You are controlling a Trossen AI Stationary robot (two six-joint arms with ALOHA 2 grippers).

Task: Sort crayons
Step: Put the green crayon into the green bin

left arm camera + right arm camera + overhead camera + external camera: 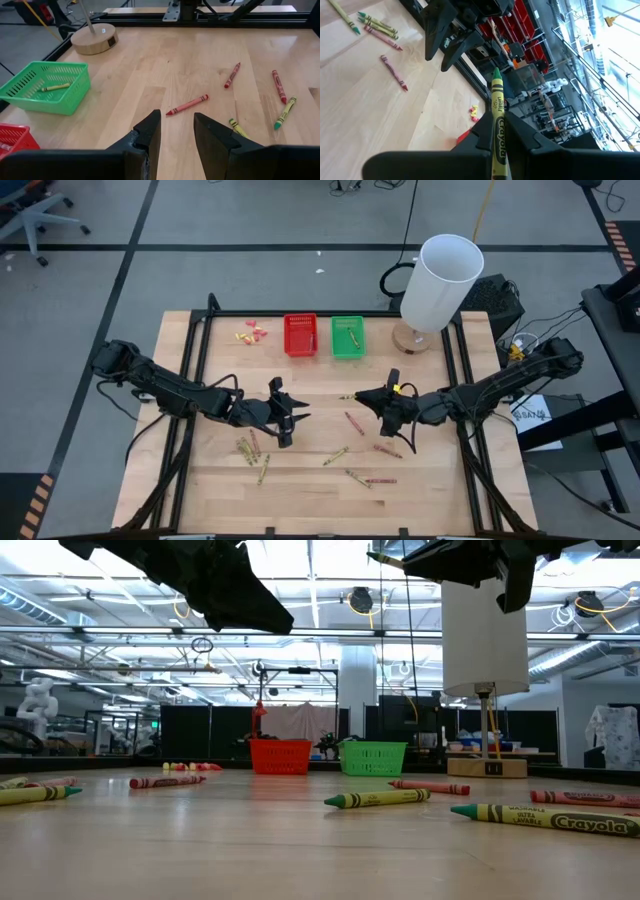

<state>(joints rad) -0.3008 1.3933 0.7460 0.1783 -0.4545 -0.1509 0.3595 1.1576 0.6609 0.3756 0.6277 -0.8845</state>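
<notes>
We see the wooden table (420,480) with the red basket (300,336) and green basket (347,337) side by side at its far edge, one crayon in the green. The left gripper (284,416) hangs unclenched and empty over mid-table. The right gripper (383,402) is clenched on a yellow-green crayon (498,125). Loose crayons (350,450) lie scattered across the near half.

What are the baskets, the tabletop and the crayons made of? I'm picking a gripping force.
Green basket and red basket: likely moulded plastic, glossy, with open lattice walls. Tabletop: wood, pale jointed planks with visible grain, smooth satin finish. Crayons, such as the yellow-green crayon gripped by the right gripper: presumably wax in a printed matte paper wrapper.
</notes>
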